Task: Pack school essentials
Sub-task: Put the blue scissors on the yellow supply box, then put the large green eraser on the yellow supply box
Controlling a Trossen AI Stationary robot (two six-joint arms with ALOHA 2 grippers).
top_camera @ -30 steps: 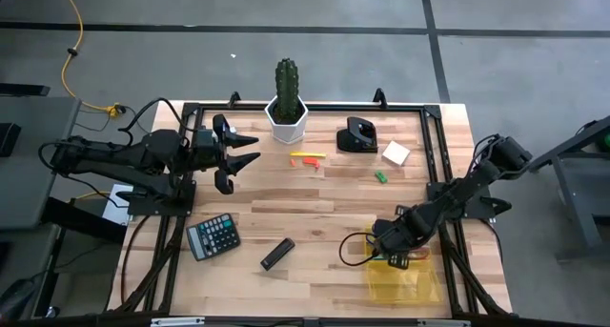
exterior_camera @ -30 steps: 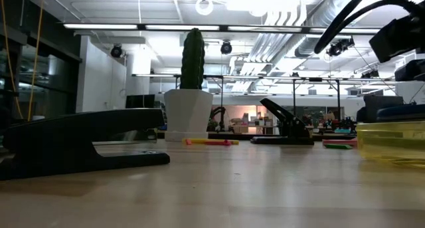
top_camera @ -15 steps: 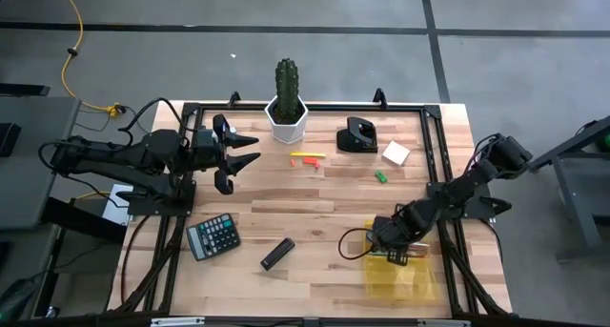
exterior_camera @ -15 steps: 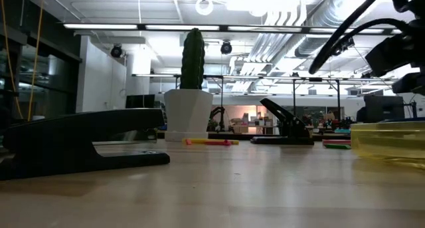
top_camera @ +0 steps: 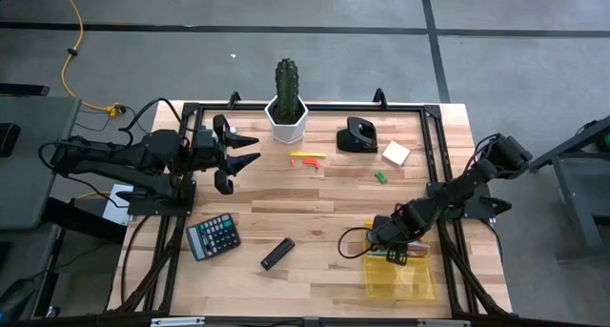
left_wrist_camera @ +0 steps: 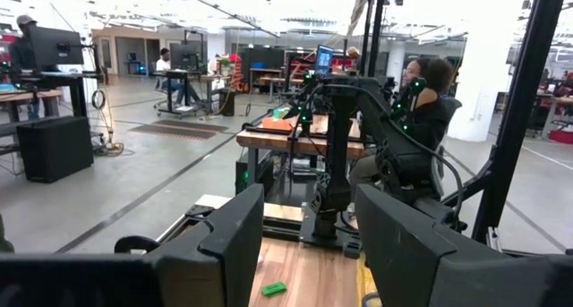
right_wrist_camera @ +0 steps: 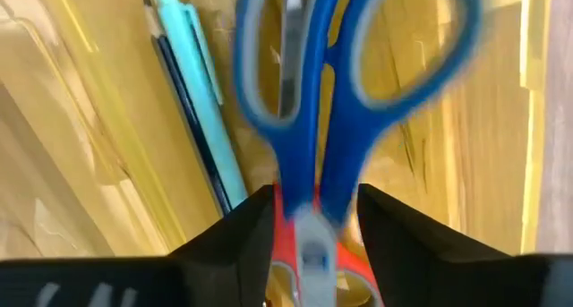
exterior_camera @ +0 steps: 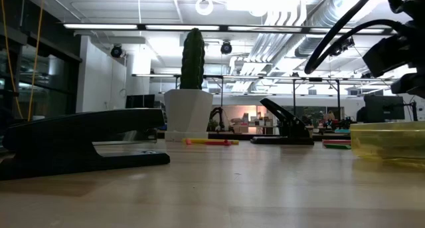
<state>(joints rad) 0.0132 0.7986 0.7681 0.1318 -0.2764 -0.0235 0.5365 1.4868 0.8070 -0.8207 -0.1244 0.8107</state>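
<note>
Shifted slightly over yellow tray (top_camera: 400, 279), right tool (top_camera: 396, 254) loosening around blue scissors (right_wrist_camera: 309, 101); left tool (top_camera: 238, 153) apart, idle. Markers (top_camera: 307, 157), sticky pad (top_camera: 396, 153) unpacked.

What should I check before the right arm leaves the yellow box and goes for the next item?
1. Blue-handled scissors over the yellow box: ok.
2. Right pincer clear of the scissors: not ok; they lie between its fingers, so the release looks unfinished.
3. Teal pen already in the box: ok.
4. Items left to pack, namely yellow and red markers, green marker and sticky-note pad: ok, lying apart on the table.
5. Left pincer out of the way near the cactus pot: ok, open and empty.
</note>
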